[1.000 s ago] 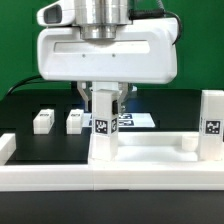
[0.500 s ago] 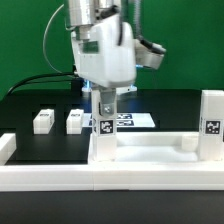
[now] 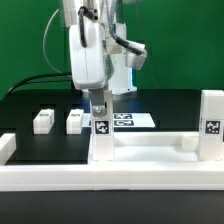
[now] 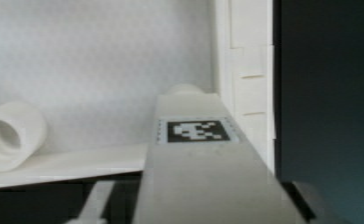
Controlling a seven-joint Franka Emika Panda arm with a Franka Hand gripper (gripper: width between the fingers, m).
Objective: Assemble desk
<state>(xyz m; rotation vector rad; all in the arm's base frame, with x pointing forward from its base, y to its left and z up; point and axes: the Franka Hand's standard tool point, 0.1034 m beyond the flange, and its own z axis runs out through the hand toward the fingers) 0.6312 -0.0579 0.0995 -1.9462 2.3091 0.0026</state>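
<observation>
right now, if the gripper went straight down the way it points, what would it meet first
The gripper clamps the white square plastic leg post; going down, that post would press into the white rimmed tabletop panel it seems to stand on.

Tagged leg post [image 4: 200,175] standing over tabletop panel [image 4: 108,70]. Gripper fingers [image 4: 97,205] pressing against post's two sides, blurred. Round socket [image 4: 8,135] sitting on panel near post. Panel rim [image 4: 246,60] bordering dark table [image 4: 330,90].

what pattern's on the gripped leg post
Black-and-white square tag on a white leg post; best in the wrist view.
</observation>
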